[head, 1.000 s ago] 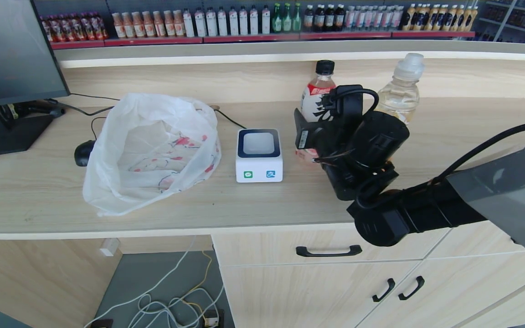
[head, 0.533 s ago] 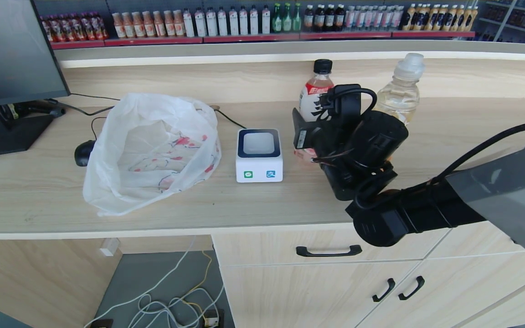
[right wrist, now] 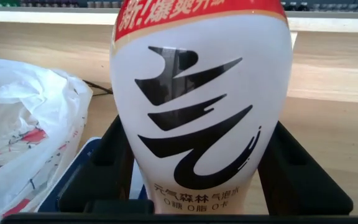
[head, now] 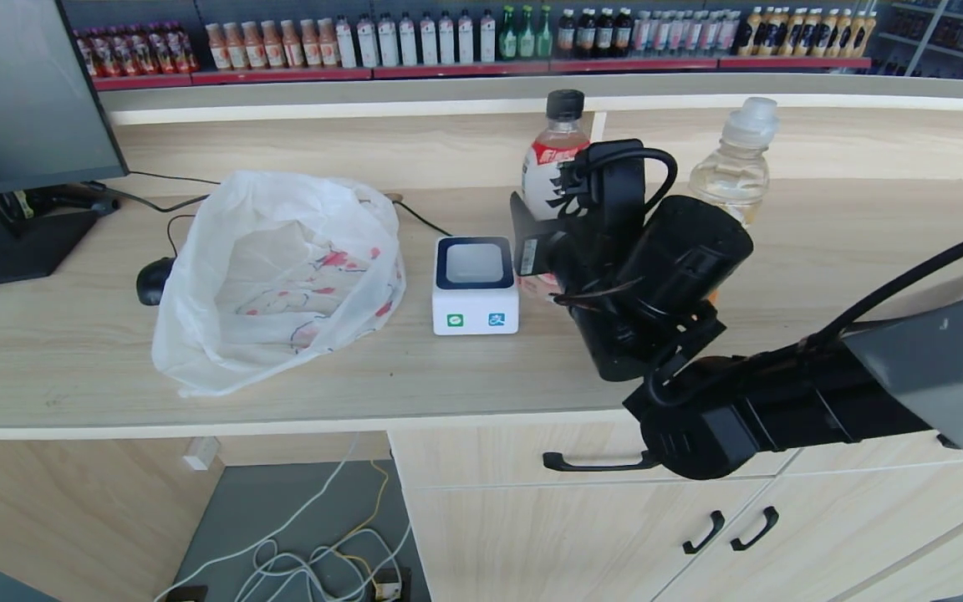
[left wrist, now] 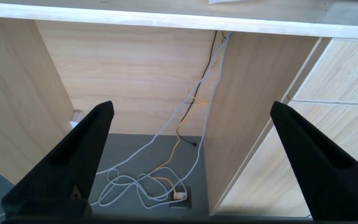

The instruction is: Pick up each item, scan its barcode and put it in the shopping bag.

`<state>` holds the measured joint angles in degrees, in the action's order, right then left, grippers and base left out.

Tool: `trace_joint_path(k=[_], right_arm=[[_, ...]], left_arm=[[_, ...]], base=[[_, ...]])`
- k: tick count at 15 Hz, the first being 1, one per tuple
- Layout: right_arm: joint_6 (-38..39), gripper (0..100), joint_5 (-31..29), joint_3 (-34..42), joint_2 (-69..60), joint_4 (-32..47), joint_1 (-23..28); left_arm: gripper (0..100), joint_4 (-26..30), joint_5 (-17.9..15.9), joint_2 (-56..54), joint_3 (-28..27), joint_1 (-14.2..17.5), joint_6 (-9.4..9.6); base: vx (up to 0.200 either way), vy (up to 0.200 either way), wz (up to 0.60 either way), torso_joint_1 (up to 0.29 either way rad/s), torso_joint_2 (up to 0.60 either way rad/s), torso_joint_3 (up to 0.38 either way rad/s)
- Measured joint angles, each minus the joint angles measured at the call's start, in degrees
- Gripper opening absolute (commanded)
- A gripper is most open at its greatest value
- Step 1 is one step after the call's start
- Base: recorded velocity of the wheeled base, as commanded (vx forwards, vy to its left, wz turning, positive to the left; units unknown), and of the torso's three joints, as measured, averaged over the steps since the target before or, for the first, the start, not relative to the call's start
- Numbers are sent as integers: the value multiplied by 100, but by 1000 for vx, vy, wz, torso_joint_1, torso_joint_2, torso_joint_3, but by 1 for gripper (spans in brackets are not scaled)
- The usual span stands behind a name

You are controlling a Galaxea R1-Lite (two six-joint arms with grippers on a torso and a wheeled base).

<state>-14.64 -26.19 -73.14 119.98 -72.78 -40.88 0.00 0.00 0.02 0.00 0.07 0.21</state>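
The drink bottle [head: 550, 163] has a black cap and a white and red sleeve. It stands upright in the right gripper [head: 542, 255], whose jaws are clamped on its lower body, one on each flank as the right wrist view shows [right wrist: 201, 112]. I can't tell whether its base clears the worktop [head: 448, 376].

I judge it full, so fairly heavy for its size and top-loaded above the grip. The plastic wall should give a little under pressure, and the glossy sleeve looks slippery. A firm hold low on the widest part suits it, as long as the barcode stays uncovered when I tilt it.

The scanner [head: 475, 284], a white box with dark-framed pale glass on top, sits just beside the bottle at 9 o'clock. The white shopping bag [head: 281, 267] lies further out at 9 o'clock, slumped with its mouth open. A clear bottle with a white cap [head: 736, 167] stands at 3 o'clock, near the back ledge.

The left gripper [left wrist: 188, 162] hangs below the worktop with its jaws wide apart and nothing between them.
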Motion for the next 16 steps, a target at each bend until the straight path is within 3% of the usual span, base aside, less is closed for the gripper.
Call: trace_joint_path(k=[7, 16], right_arm=[[-143, 0, -499, 1039, -361, -998, -595], [83, 0, -329, 3227, -1915, -1054, -636]], left_arm=[[100, 0, 0, 0, 0, 0, 1], [100, 0, 2, 0, 0, 0, 1]], base=[[0, 0, 0, 0, 0, 0], [0, 0, 0, 0, 0, 0]])
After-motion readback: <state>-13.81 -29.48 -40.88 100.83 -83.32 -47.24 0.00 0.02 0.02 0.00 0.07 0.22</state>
